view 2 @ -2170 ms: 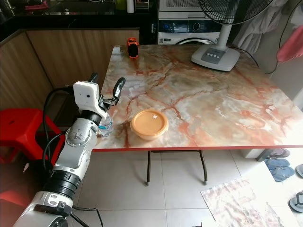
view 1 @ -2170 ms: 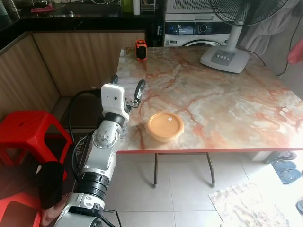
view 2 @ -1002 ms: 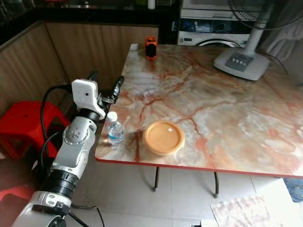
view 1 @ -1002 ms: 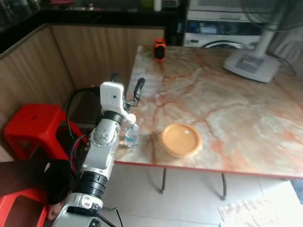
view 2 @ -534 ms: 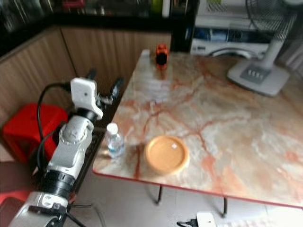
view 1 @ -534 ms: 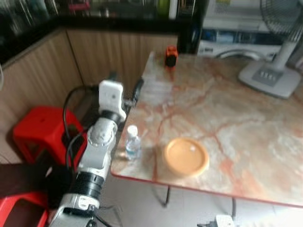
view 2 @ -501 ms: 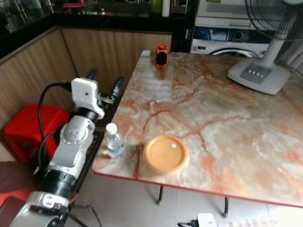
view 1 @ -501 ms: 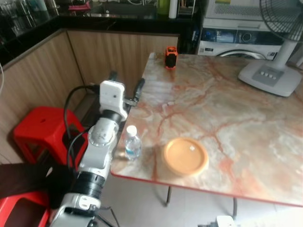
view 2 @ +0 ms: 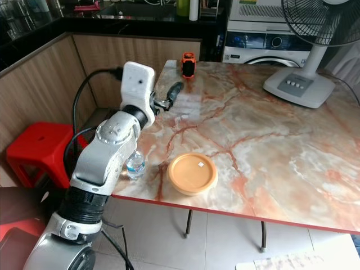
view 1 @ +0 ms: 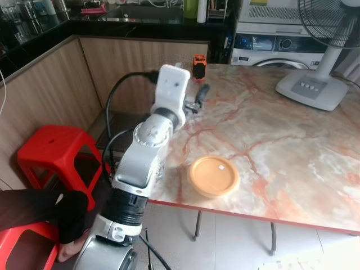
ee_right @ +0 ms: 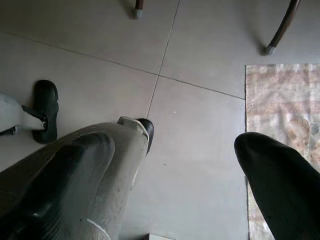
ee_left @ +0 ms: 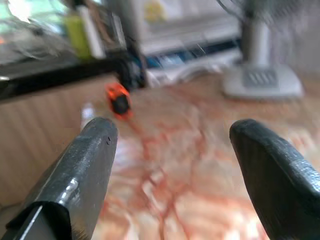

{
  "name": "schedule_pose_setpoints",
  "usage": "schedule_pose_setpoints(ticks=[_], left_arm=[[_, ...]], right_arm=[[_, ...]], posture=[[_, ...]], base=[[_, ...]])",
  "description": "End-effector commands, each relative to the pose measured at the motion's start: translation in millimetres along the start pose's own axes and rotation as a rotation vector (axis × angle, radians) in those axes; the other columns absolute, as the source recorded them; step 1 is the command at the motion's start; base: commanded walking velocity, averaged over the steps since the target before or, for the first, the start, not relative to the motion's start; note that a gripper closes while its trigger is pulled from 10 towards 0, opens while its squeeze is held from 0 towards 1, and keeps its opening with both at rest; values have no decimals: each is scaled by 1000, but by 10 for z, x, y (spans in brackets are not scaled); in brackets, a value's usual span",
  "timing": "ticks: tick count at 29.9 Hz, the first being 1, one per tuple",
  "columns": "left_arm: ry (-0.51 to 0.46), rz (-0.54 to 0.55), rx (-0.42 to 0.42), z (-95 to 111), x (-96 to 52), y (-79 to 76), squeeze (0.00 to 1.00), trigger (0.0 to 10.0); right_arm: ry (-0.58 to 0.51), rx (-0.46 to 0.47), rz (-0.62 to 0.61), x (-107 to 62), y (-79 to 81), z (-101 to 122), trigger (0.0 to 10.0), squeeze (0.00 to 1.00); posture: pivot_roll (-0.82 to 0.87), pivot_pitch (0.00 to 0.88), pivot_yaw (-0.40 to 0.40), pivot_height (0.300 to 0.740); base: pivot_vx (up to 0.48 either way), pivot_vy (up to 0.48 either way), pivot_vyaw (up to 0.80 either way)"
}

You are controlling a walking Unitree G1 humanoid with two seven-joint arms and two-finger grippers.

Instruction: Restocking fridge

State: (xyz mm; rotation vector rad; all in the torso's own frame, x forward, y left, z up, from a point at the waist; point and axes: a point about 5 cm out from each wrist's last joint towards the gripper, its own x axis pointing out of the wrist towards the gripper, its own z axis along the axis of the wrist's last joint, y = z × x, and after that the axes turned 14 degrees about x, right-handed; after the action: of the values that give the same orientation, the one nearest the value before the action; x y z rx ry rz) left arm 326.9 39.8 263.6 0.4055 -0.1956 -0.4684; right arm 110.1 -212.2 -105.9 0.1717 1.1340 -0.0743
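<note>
Water bottle (view 2: 134, 165) stands upright at the worktop's (view 2: 270, 146) front-left corner, just left of an orange lidded container (view 2: 192, 172). Left gripper (view 1: 194, 101) is raised above the worktop's left edge, jaws wide and empty. Right gripper (ee_right: 175, 165) hangs over floor tiles, jaws wide.

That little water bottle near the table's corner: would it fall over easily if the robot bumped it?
Probably. The water bottle looks small, tall for its base and clear plastic, so likely light and tippy. It stands near the table edge, so a knock might send it rolling off.
</note>
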Motion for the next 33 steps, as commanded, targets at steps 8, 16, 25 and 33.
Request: schedule_pose_setpoints(ticks=[8,16,25,33], left_arm=[[212,-147,123,-93,-159,28,0,10000],[304,-173,19,-143,-209,46,0,10000],[369,-269,-82,-237,-285,-73,0,10000],[431,-297,14,-216,-384,18,0,10000]], right_arm=[[2,0,-4,3,1,7,10000,0],[11,-13,1,2,2,-2,10000,0],[12,-38,3,0,-4,-1,10000,0],[14,-38,9,1,5,-5,10000,0]], posture=[[53,0,5,740],[59,0,3,740],[59,0,4,740],[65,0,9,740]], base=[[0,0,0],[0,0,0],[0,0,0],[0,0,0]])
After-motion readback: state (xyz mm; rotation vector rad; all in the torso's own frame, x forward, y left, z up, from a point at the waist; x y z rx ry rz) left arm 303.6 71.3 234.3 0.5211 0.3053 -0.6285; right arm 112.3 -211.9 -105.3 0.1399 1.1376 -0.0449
